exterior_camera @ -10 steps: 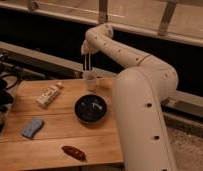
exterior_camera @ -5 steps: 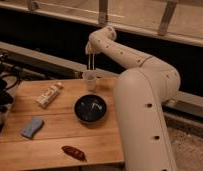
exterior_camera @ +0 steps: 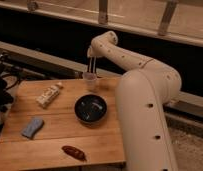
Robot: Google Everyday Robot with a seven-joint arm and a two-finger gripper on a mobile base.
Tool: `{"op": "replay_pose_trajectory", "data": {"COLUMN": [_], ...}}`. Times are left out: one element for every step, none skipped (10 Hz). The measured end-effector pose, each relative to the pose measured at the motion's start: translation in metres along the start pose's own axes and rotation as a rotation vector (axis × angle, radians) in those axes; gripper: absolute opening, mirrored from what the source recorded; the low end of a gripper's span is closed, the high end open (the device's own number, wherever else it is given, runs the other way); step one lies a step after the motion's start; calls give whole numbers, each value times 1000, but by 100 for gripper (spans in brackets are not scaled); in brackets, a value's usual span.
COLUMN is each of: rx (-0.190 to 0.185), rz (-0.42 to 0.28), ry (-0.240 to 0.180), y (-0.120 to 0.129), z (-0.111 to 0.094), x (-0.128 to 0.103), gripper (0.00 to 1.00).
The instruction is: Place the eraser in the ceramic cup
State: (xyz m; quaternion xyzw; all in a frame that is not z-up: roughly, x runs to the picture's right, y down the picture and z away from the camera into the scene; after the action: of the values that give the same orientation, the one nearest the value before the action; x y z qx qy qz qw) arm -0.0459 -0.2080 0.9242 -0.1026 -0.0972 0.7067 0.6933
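My gripper (exterior_camera: 91, 64) points down at a slant at the back edge of the wooden table, right above the ceramic cup (exterior_camera: 90, 81), a small pale cylinder. It is shut, with nothing to be seen in it. Its fingers reach down, with their tips at the cup's mouth. The cup stands upright just behind the dark bowl.
A wide dark round bowl (exterior_camera: 90, 108) sits in front of the cup. A white tube-like pack (exterior_camera: 49, 94) lies at the left back, a blue pad (exterior_camera: 32, 127) at the left front, and a reddish-brown object (exterior_camera: 74, 152) near the front edge. My white arm (exterior_camera: 145, 100) fills the right side.
The gripper has shifted slightly to the right and stays over the cup with nothing to be seen in it. The things on the table have not moved.
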Motion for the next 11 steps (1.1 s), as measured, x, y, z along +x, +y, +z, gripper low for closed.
{"op": "replay_pose_trajectory", "data": {"rx": [-1,-3,-8,-17,-24,-24,-22,-20,-14,-8,-5], "rz": [7,14,19,23,29,36,42,45,53,60,65], "ry": [9,17,26,34,39,46,50,56,68,75,77], "y": [-1,-2,0,5,8,8,7,6,6,4,2], "z": [2,3,5,7,9,13,17,20,27,34,38], "x": [6,12,19,24,27,32,35,37,41,43,43], "gripper": [0,0,0,0,0,0,0,0,0,0,0]}}
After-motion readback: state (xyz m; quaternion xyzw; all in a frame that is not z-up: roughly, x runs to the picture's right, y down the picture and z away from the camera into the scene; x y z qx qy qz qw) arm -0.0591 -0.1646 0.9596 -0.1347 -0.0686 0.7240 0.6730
